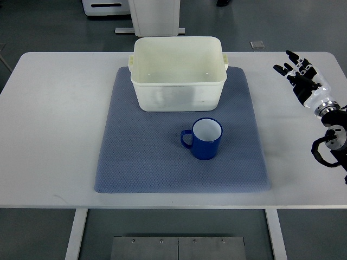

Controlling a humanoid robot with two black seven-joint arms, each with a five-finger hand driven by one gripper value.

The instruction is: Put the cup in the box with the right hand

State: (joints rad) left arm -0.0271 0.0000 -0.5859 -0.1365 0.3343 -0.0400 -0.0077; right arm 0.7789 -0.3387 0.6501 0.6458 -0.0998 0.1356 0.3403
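A blue cup [204, 138] with a white inside stands upright on the blue-grey mat [141, 162], its handle pointing left. Just behind it sits an empty white plastic box [178, 73] at the mat's far edge. My right hand [297, 70] hovers over the white table at the far right, well to the right of the cup and the box. Its fingers are spread and hold nothing. The left arm does not show.
The white table [54, 135] carries the mat in its middle. A white pedestal base [154, 16] stands on the floor behind the table, and a small grey square [257, 44] lies just beyond the table's far edge.
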